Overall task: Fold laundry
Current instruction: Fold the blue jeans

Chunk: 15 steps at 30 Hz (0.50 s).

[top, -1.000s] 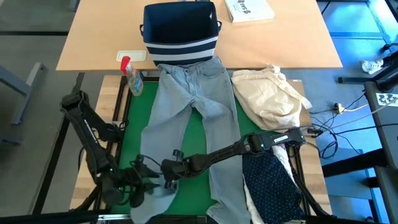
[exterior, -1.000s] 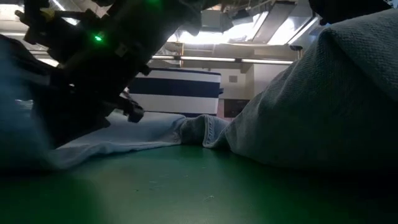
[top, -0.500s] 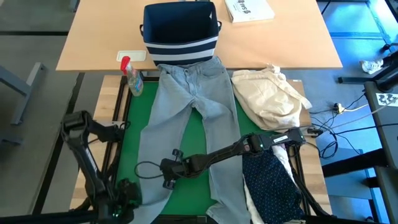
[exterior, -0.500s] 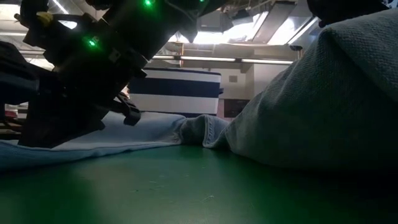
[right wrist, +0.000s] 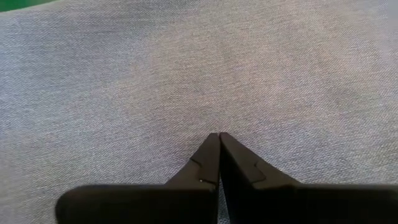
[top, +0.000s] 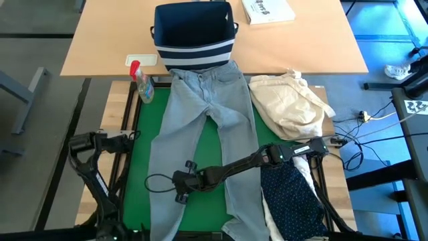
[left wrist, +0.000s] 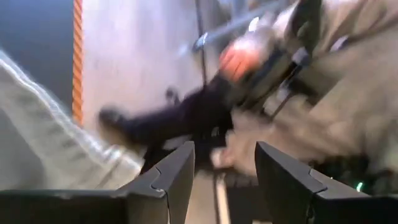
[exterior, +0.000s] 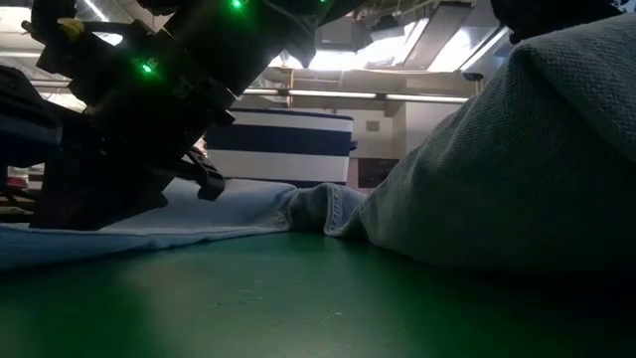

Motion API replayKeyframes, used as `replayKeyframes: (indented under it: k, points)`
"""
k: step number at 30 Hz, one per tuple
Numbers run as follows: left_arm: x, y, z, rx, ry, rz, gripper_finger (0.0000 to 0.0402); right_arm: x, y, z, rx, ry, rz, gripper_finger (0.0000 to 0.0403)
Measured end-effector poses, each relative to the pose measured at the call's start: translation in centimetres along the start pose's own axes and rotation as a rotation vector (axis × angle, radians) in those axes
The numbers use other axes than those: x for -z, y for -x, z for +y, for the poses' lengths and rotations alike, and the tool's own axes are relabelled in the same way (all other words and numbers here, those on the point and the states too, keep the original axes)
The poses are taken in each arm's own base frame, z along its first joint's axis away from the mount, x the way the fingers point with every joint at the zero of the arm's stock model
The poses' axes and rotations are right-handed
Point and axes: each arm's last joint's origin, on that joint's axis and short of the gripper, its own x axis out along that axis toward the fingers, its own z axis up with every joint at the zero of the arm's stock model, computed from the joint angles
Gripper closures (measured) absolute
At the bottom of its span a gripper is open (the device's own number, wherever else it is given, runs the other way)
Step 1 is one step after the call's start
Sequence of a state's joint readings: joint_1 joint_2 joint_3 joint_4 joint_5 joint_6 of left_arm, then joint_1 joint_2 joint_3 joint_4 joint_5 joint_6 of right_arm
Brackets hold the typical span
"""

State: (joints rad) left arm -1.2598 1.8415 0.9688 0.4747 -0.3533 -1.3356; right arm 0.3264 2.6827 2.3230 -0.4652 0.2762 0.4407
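The light grey jeans [top: 200,127] lie flat on the green mat [top: 140,140], waist at the far side and both legs running to the near edge. My right gripper [top: 178,194] reaches in from the right, shut, onto the left leg; the low view shows it as a dark mass [exterior: 129,149]. My left gripper [left wrist: 224,152] is open with nothing in it, drawn back past the table's near left corner. A navy white-dotted shirt [top: 291,194] lies over white cloth [top: 269,215] at the near right. My right gripper rests its shut fingertips [right wrist: 219,142] on the flat denim of the jeans' left leg [right wrist: 211,93], about midway down it. The fingers slant down from the table's right side. No pinched fold shows; the leg lies flat on the mat.
A navy white-striped bin [top: 195,33] stands at the jeans' waist on the far wooden table. A cream cloth bundle [top: 291,100] lies at the right, a spray bottle [top: 142,84] at the far left, a book [top: 267,10] at the back.
My left arm has swung from the left leg's hem toward the table's near left corner and sunk, its gripper turning away from the table. The leg's lower end, bunched before, now lies straight to the near edge. My right gripper has kept still.
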Motion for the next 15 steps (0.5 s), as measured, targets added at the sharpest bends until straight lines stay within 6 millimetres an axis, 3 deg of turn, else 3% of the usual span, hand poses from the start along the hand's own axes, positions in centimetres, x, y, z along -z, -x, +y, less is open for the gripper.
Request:
replayKeyframes:
  k: [4, 8, 12, 15]
  points:
    - [1.3, -0.3, 2.3, -0.153, 0.12, 0.212, 0.0239, -0.1, -0.1, -0.2, -0.035, 0.026, 0.02, 0.0393]
    - [0.8, 0.9, 1.9, -0.241, 0.253, 0.292, 0.0239, -0.1, -0.1, -0.2, -0.059, 0.047, 0.029, 0.0393]
    - [-0.4, 3.8, -0.3, -0.252, 0.25, 0.186, 0.0239, -0.1, -0.1, -0.2, -0.057, 0.05, 0.029, 0.0393]
    - [-1.5, 5.8, 0.4, -0.416, 0.187, -0.067, 0.0239, -0.1, -0.1, -0.2, -0.058, 0.051, 0.026, 0.0393]
